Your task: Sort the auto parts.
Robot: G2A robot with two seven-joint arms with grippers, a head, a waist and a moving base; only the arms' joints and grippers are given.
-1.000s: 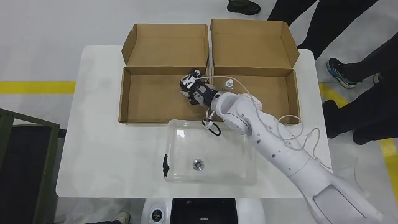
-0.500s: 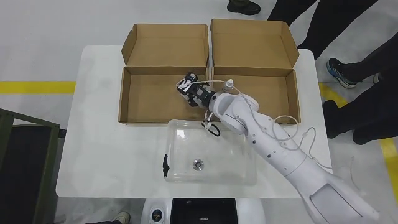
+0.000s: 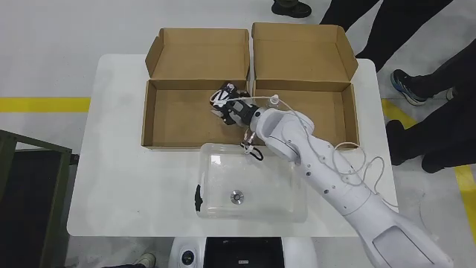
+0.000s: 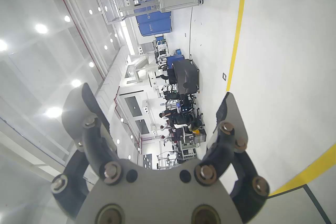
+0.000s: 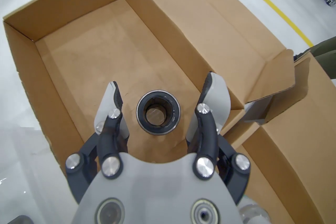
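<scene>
My right gripper [image 5: 162, 79] hangs open above the left cardboard box [image 5: 92, 51], near its right end. Below it, seen between the two fingers and touching neither, a short metal sleeve with a dark rim [image 5: 158, 116] stands upright on the box floor. From above, the right gripper [image 3: 223, 100] shows at the right end of the left box [image 3: 178, 119]. The left gripper [image 4: 156, 89] is open with nothing in it and points out into the room.
The right cardboard box [image 3: 331, 108] stands beside the left one, both with lids folded back. In front of them a clear plastic bin [image 3: 286, 205] holds a round metal part [image 3: 238, 196]; a black part [image 3: 198, 196] sits at its left wall.
The right gripper has opened wider over the left box. Nothing else has moved.
</scene>
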